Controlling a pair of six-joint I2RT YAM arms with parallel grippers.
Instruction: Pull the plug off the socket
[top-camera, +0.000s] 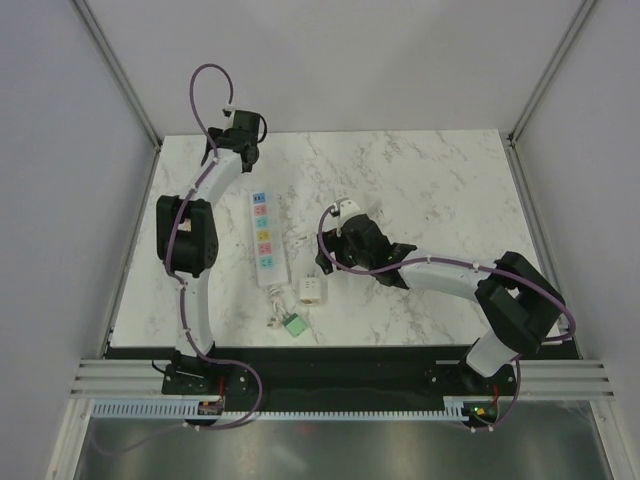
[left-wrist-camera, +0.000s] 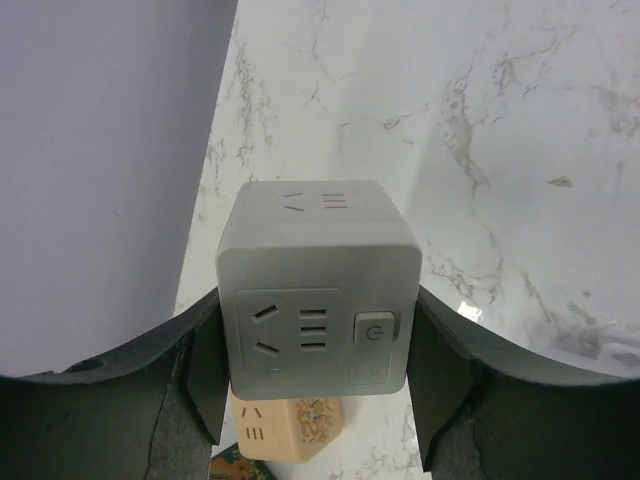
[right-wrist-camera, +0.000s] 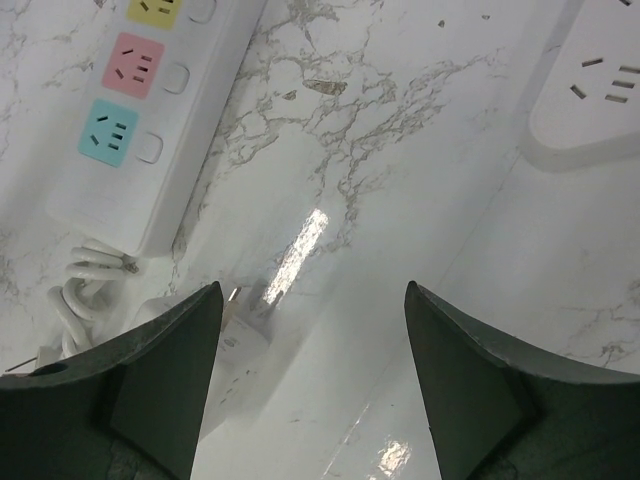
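Note:
The socket, a long white power strip with several coloured outlets, lies flat left of centre, with nothing plugged into it. Its blue and pink end outlets show in the right wrist view. Its coiled cord ends in a white plug lying loose on the table. My right gripper is open and empty above bare marble, just right of the strip's cord end. My left gripper, at the far left corner, is shut on a grey cube adapter.
A cream cube adapter and a green one lie near the front edge. A cream block shows under the grey cube. A white outlet block lies at the right wrist view's top right. A wall stands close to the left gripper.

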